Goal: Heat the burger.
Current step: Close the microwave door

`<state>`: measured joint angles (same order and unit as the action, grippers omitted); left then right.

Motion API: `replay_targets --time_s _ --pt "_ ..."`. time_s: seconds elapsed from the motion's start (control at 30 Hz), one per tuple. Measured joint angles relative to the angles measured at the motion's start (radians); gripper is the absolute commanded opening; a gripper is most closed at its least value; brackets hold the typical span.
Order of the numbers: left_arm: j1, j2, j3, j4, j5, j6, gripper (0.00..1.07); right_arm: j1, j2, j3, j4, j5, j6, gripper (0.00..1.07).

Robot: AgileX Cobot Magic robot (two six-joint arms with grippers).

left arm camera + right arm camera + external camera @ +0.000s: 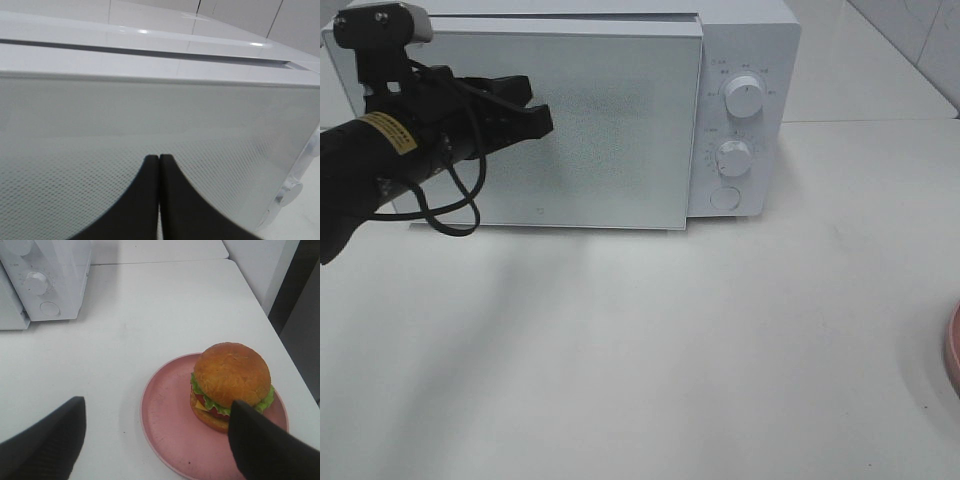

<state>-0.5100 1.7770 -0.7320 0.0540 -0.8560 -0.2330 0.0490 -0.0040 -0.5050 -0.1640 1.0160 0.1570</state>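
Note:
The burger (231,377), with a golden-brown bun, green lettuce and red filling, stands on a pink dish (165,425) on the white table. My right gripper (157,404) hangs open just short of the dish, one finger beside the burger and the other well off to the side, touching nothing. In the high view only the dish's rim (954,350) shows at the right edge, and the burger is out of that view. The white microwave (745,60) stands at the back. My left gripper (538,118) is shut and empty, its fingertips (150,165) pressed together close in front of the microwave door (600,130).
Two round knobs (744,98) and a button (724,196) sit on the microwave's right panel. A dark gap runs along the top of the door (150,47). A black cable (450,215) loops below the left arm. The table's right edge (270,325) is close to the dish.

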Motion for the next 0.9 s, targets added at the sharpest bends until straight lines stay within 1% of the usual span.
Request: replay_targets --time_s 0.13,0.2,0.23,0.3,0.4,0.43,0.5,0.57,0.6,0.63,0.67,0.73,0.77,0.8,0.87,0.9 --pt "-0.024 0.032 -0.032 -0.008 0.0 0.002 0.0 0.0 0.0 0.0 0.0 0.0 0.0 0.76" --pt "-0.045 0.061 -0.067 -0.037 0.004 0.017 0.0 0.0 0.0 0.0 0.0 0.0 0.0 0.76" --pt "-0.045 0.061 -0.067 -0.037 0.004 0.017 0.0 0.0 0.0 0.0 0.0 0.0 0.0 0.76" --pt "-0.063 0.087 -0.105 -0.067 0.006 0.038 0.0 0.0 0.0 0.0 0.0 0.0 0.0 0.76" --pt "-0.071 0.103 -0.129 -0.083 0.014 0.045 0.0 0.0 0.0 0.0 0.0 0.0 0.0 0.76" --pt "-0.081 0.118 -0.154 -0.086 0.033 0.049 0.0 0.0 0.0 0.0 0.0 0.0 0.0 0.76" --pt "-0.087 0.126 -0.166 -0.083 0.047 0.049 0.0 0.0 0.0 0.0 0.0 0.0 0.0 0.76" --pt "-0.1 0.145 -0.203 -0.064 0.075 0.054 0.0 0.0 0.0 0.0 0.0 0.0 0.0 0.76" --pt "-0.1 0.145 -0.203 -0.064 0.075 0.054 0.0 0.0 0.0 0.0 0.0 0.0 0.0 0.76" --pt "-0.104 0.159 -0.228 -0.054 0.09 0.056 0.0 0.0 0.0 0.0 0.0 0.0 0.0 0.76" --pt "-0.104 0.159 -0.228 -0.054 0.09 0.056 0.0 0.0 0.0 0.0 0.0 0.0 0.0 0.76" --pt "-0.105 0.185 -0.269 -0.042 0.104 0.056 0.0 0.0 0.0 0.0 0.0 0.0 0.0 0.76" --pt "-0.105 0.185 -0.269 -0.042 0.104 0.056 0.0 0.0 0.0 0.0 0.0 0.0 0.0 0.76" --pt "-0.109 0.198 -0.299 -0.034 0.12 0.061 0.0 0.0 0.0 0.0 0.0 0.0 0.0 0.76" --pt "-0.108 0.205 -0.314 -0.034 0.122 0.063 0.0 0.0 0.0 0.0 0.0 0.0 0.0 0.76" --pt "-0.112 0.22 -0.337 -0.026 0.143 0.081 0.0 0.0 0.0 0.0 0.0 0.0 0.0 0.76"
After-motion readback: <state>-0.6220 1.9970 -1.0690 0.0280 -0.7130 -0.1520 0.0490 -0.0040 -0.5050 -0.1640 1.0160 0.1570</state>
